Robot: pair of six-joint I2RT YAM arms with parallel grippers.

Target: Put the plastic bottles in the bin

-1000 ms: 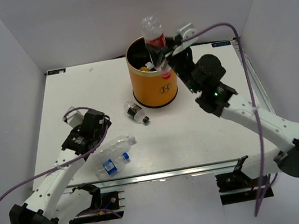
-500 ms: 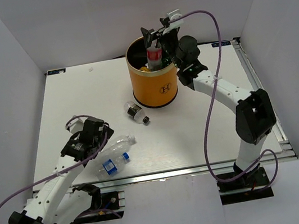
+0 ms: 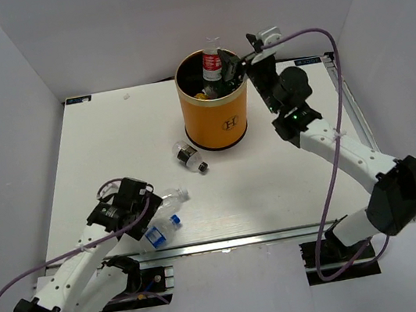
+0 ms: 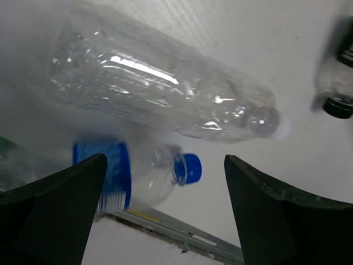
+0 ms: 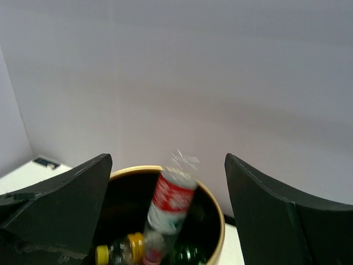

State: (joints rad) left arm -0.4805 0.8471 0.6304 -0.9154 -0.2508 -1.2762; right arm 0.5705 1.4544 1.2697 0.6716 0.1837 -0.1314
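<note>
Left tool (image 4: pixel 165 165) gapes empty over a crinkled clear bottle (image 4: pixel 160 94); right tool (image 5: pixel 168 160) gapes empty before the seemingly smooth cylindrical bin (image 3: pixel 215 119).

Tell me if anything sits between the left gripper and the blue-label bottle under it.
Nothing visible does. The left gripper is open, and in the wrist view the blue-label bottle lies uncovered in the gap between its fingers. The larger clear bottle lies close alongside, just beyond it, not over it.
</note>
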